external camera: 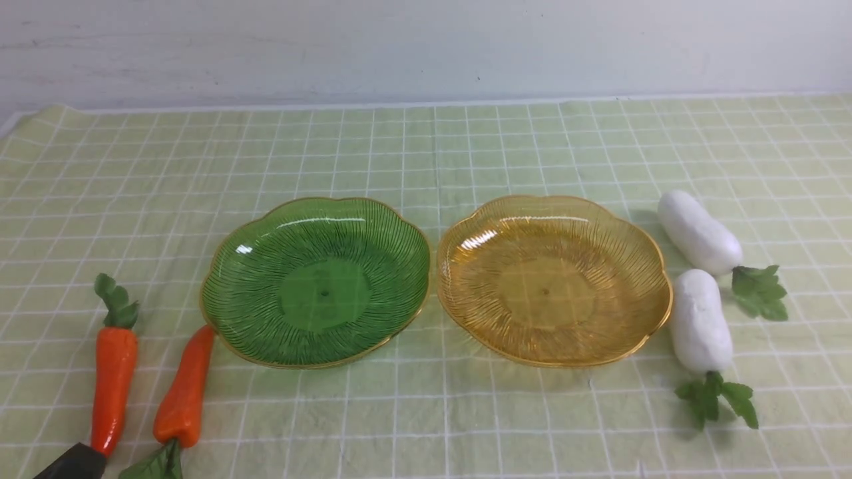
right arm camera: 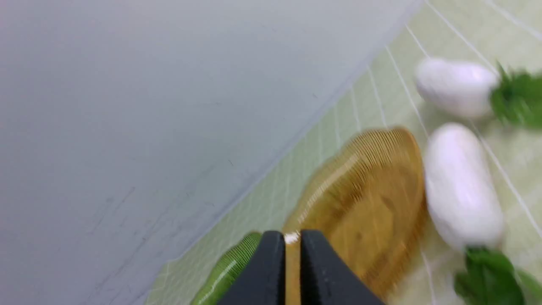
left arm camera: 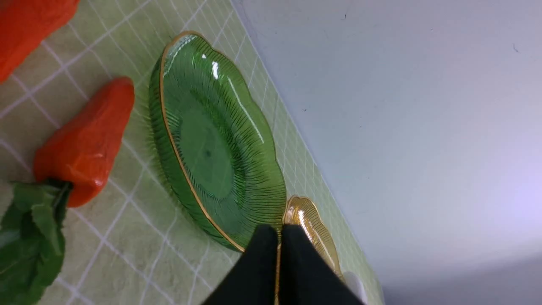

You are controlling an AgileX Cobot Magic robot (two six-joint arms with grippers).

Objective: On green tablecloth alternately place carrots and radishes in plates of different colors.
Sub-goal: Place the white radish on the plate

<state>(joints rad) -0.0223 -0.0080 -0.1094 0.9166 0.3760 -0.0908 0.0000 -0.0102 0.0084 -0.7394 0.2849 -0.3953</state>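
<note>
Two plates sit side by side on the green tablecloth [external camera: 426,153]: a green plate [external camera: 316,283] on the left and an amber plate [external camera: 552,279] on the right, both empty. Left of the green plate lie two orange carrots [external camera: 114,379] [external camera: 183,392]. Right of the amber plate lie two white radishes [external camera: 699,233] [external camera: 699,319]. Only the black tip of my left gripper [external camera: 73,462] shows, at the bottom left by the outer carrot's narrow end. In the left wrist view that gripper [left arm camera: 279,237] is shut and empty. My right gripper [right arm camera: 292,241] is shut with nothing in it, out of the front view.
A pale wall [external camera: 426,46] rises just behind the cloth's far edge. The nearer carrot [left arm camera: 84,140] lies with its leaves pointing away from the green plate [left arm camera: 211,140]. The radishes' green leaves [external camera: 759,289] [external camera: 715,399] spread toward the front right.
</note>
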